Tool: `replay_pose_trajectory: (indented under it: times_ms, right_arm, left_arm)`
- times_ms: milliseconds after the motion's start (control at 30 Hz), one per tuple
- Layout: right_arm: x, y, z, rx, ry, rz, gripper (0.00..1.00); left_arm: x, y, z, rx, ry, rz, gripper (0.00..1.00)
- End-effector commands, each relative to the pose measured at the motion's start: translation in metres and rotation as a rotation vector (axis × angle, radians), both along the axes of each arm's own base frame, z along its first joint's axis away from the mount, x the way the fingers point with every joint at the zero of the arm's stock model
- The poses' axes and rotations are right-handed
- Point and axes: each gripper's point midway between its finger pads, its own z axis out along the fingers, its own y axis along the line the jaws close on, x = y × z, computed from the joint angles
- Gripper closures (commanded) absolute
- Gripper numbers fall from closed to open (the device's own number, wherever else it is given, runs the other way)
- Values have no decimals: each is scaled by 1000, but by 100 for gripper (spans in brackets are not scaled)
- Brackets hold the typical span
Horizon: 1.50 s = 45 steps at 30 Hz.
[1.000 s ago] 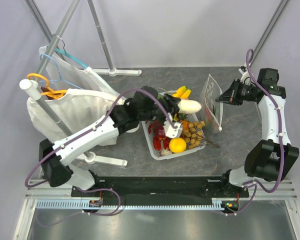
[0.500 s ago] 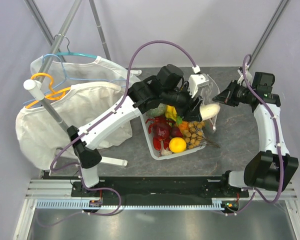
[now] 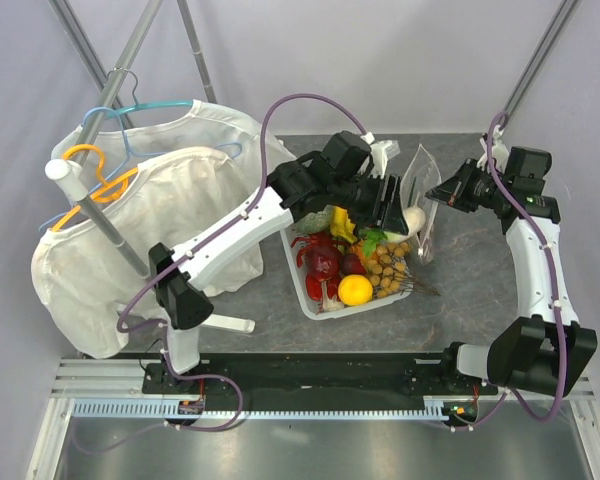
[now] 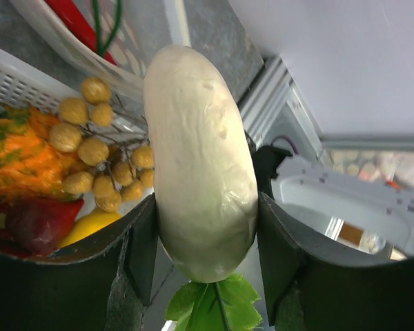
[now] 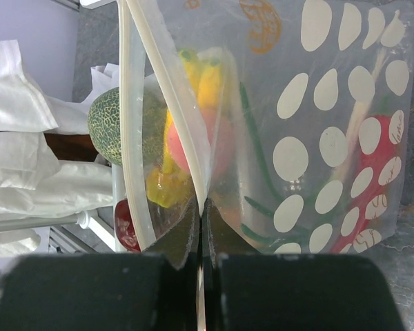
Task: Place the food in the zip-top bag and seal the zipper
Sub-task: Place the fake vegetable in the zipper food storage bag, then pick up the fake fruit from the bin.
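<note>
left gripper [image 4: 205, 256] tight around white toy vegetable [image 4: 196, 148], right gripper [image 5: 200, 222] tight on zip-top bag [image 5: 317, 162] edge

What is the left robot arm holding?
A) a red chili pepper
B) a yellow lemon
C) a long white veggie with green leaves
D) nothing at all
C: in the left wrist view, the left end effector has its fingers pressed against both sides of a long white vegetable with green leaves at one end. The yellow lemon lies apart from it, unheld.
</note>
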Motion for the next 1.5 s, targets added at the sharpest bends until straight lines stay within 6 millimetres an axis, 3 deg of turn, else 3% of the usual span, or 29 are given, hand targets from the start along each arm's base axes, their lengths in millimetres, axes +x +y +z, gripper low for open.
replay_pose_trajectory:
  times_ms: [0, 267, 400, 467, 567, 700, 767, 900, 1033, 1167, 1200, 1467]
  right_arm:
    - [1, 3, 13, -14, -52, 12, 100]
    - [-6, 6, 8, -16, -25, 40, 100]
    - [-10, 10, 7, -8, -19, 58, 100]
    - [-10, 10, 5, -4, -11, 58, 100]
    - [-8, 9, 3, -2, 3, 53, 100]
    - [0, 4, 1, -11, 23, 29, 100]
    - [2, 4, 3, 1, 22, 32, 100]
    - [10, 1, 4, 38, 41, 28, 100]
    - [18, -9, 18, 35, 4, 11, 100]
    - [18, -11, 22, 32, -5, 11, 100]
    - [18, -11, 21, 32, -4, 9, 100]
    - [18, -11, 16, 34, 12, 3, 100]
  left_arm:
    - [47, -12, -2, -18, 23, 178, 71]
    - [86, -29, 1, -49, -69, 239, 71]
    - [104, -34, 5, -74, -126, 294, 66]
    - [112, -40, 12, -108, -174, 300, 56]
    - [116, -48, 27, -150, -265, 246, 21]
    - [114, -35, 45, -133, -411, 185, 9]
    - [116, -17, 50, -110, -461, 182, 4]
    - [136, 22, 48, -72, -475, 224, 4]
    - [176, 65, 27, 24, -532, 249, 11]
    - [198, 73, 6, 110, -605, 171, 25]
    - [203, 71, -8, 141, -600, 159, 26]
    - [224, 47, -51, 166, -680, 14, 24]
